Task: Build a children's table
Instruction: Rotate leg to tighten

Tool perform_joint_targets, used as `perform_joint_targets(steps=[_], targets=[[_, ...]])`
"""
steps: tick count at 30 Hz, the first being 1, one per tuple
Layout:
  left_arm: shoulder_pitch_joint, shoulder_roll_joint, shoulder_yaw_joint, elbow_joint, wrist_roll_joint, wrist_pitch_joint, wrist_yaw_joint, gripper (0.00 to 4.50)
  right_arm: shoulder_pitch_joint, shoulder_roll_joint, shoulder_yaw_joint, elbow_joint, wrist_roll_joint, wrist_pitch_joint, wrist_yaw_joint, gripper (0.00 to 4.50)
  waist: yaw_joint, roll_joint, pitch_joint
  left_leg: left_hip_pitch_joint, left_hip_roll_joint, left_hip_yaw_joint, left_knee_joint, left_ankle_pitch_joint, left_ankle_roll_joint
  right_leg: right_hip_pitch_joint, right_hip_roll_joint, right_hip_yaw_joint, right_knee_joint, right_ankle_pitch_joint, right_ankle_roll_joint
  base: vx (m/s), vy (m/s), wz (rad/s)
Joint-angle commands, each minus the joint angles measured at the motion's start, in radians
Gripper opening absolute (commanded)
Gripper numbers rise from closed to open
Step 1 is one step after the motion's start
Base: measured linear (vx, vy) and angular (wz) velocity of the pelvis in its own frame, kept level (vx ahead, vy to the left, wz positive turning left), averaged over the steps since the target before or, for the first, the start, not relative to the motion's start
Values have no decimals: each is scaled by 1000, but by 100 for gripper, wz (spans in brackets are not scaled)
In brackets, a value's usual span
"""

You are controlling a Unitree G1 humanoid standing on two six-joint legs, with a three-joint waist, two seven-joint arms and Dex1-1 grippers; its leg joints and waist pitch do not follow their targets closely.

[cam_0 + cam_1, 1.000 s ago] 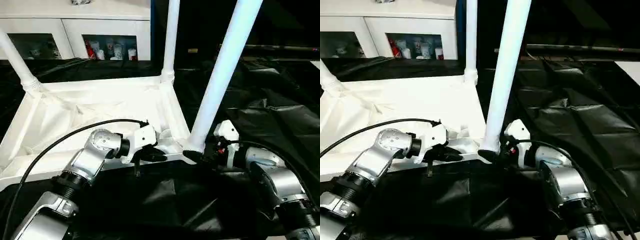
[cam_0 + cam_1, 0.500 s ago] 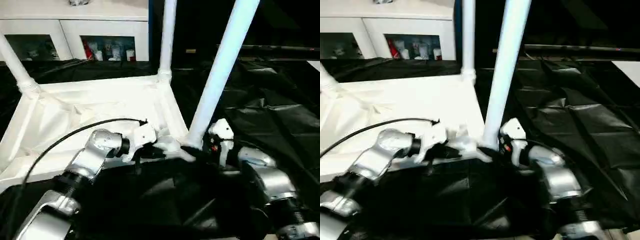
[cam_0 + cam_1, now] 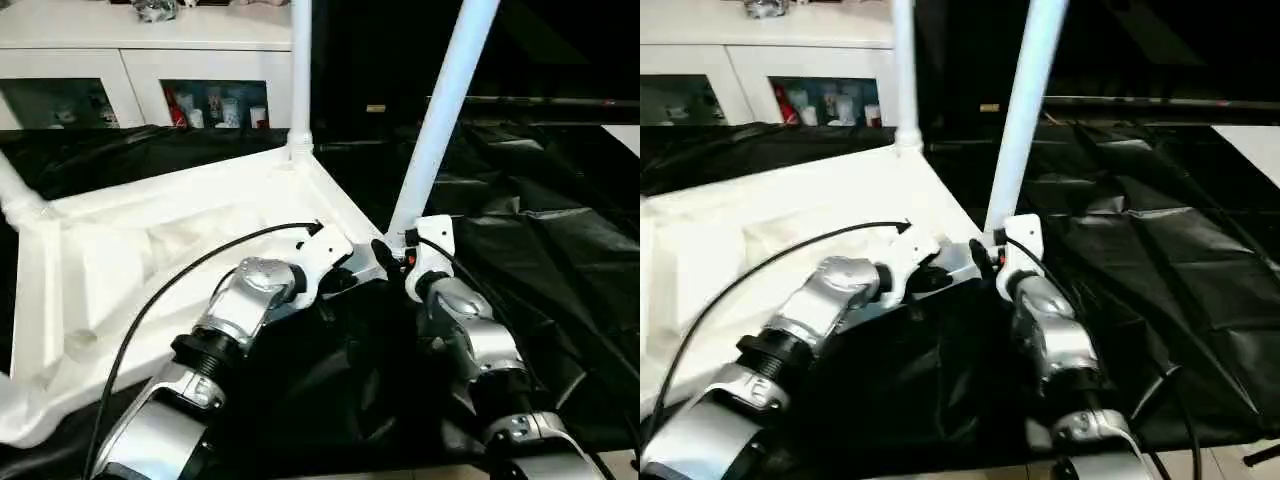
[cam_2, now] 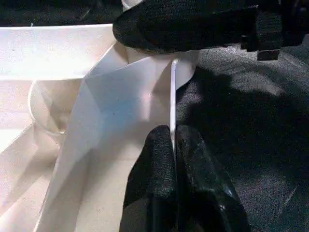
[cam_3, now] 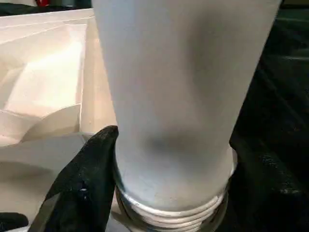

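Your children's table lies upside down on the black-draped worktop, toward its far left part, legs pointing up. The near-right leg stands in its corner socket, threads visible at its base. Your left hand is pressed together, pinching the thin rim of the tabletop beside that corner. Your right hand grips the leg at its base. A white cabinet stands beyond the worktop's far edge.

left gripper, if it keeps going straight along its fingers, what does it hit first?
Probably the right gripper's finger at the leg socket. The left gripper, shut on the tabletop's thin rim, points along that rim toward it; depth is unclear.
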Motion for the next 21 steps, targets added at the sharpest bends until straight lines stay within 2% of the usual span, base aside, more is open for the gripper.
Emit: perform_joint_targets(steps=[1,2,4,6,9,10,12,13,14,15,16,18,19,21], targets=[[-22,-48,-4,-11,-13,-26,16,0,14,48,34,63,-7,21,34,275,-3,-7,-52,0,37,-14,-74,-194,17,36,-74,56,-98,-219,-162,0,0,0],[-20,-43,-4,-9,-12,-31,9,0,12,53,32,60,0,3,56,275,-4,-11,-52,-1,37,-13,-73,-194,22,35,-75,56,-100,-217,-164,0,0,0],[-12,-24,-5,-8,-11,-52,-10,0,10,48,26,48,17,-31,96,331,-3,-11,-51,-1,37,-13,-73,-188,31,35,-76,57,-100,-223,-165,0,0,0],[-5,-11,-7,-13,-12,-61,-26,0,11,39,22,39,26,-47,114,331,-4,-11,-53,-4,37,-13,-72,-176,38,37,-75,58,-98,-205,-167,0,0,0],[3,9,-8,-20,-17,-75,-52,0,14,18,30,14,37,-46,163,363,-4,-11,-54,-5,37,-12,-70,-153,49,37,-74,58,-93,-161,-179,0,0,0],[13,33,-11,-29,-20,-89,-83,0,25,-16,42,-34,48,-22,219,380,-1,-13,-54,-6,35,-12,-70,-139,59,40,-73,57,-93,-145,-181,0,0,0],[31,75,-14,-48,-30,-119,-151,0,50,-83,59,-124,71,13,334,386,3,-18,-56,-9,37,-11,-67,-119,80,46,-71,57,-90,-110,-176,0,0,0],[39,93,-15,-57,-35,-137,-183,0,64,-116,65,-163,85,35,388,386,2,-17,-57,-12,37,-11,-66,-109,87,47,-72,58,-85,-92,-180,0,0,0],[48,109,-15,-67,-44,-159,-217,0,77,-148,73,-196,94,46,436,386,1,-16,-56,-12,39,-11,-67,-109,95,42,-72,57,-87,-93,-180,0,0,0],[57,124,-16,-79,-53,-169,-250,0,89,-176,78,-223,103,58,479,386,2,-16,-60,-14,37,-11,-64,-98,96,45,-71,56,-84,-84,-181,0,0,0],[72,148,-20,-100,-67,-193,-303,0,109,-219,93,-262,112,74,546,386,3,-16,-58,-13,39,-10,-64,-92,101,41,-71,57,-84,-68,-188,0,0,0],[85,172,-25,-117,-75,-212,-346,0,127,-260,114,-293,118,90,619,386,0,-11,-58,-15,43,-12,-64,-91,102,41,-70,56,-78,-42,-202,0,0,0],[94,186,-27,-128,-84,-223,-374,0,139,-285,131,-311,118,97,661,386,1,-11,-60,-10,43,-11,-63,-96,104,39,-69,56,-77,-27,-212,0,0,0],[100,195,-28,-135,-90,-229,-392,0,147,-302,142,-323,119,102,688,386,0,-11,-58,-8,44,-9,-64,-103,104,37,-70,57,-77,-16,-227,0,0,0]])
